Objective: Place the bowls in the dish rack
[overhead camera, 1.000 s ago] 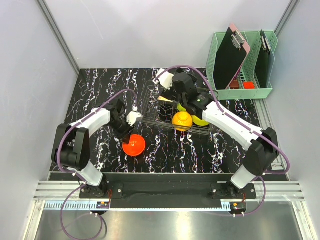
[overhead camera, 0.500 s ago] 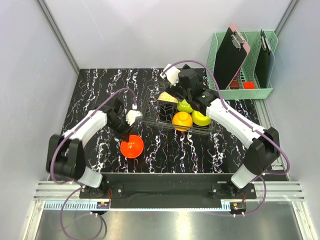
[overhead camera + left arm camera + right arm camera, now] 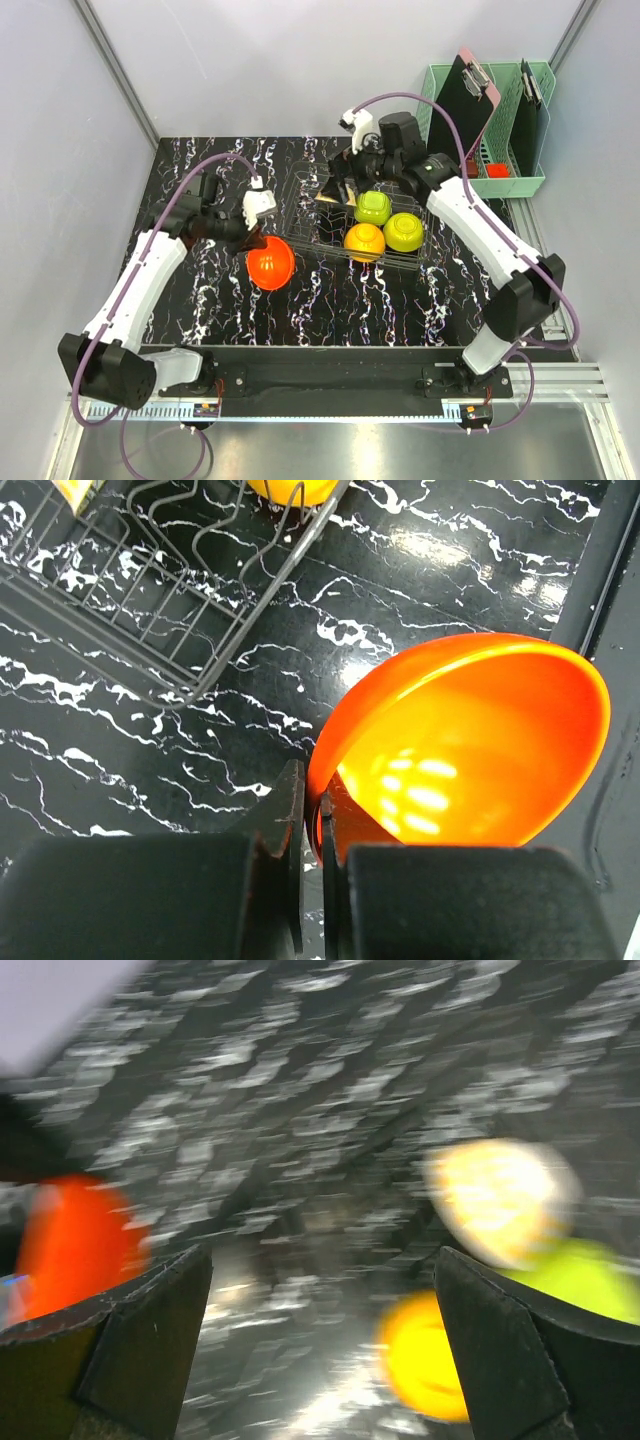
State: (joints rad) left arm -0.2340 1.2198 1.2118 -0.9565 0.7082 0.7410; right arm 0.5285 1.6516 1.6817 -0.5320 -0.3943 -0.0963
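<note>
Black white-veined counter lies beneath the round red-orange plastic bowl, tilted and pinched by its rim in the left gripper, just left of the low wire-grid dish rack. The rack holds the lime green bowl, the yellow-green bowl and the orange bowl. Loading seems under way; the next move calls for carrying the held bowl over the rack's bare left part. The right gripper hangs spread and empty above the rack.

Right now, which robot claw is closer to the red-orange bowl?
Left. The left claw pinches the rim of the red-orange bowl, just outside the dish rack. The right claw is open and apart from the bowl, over the rack's far side.
</note>
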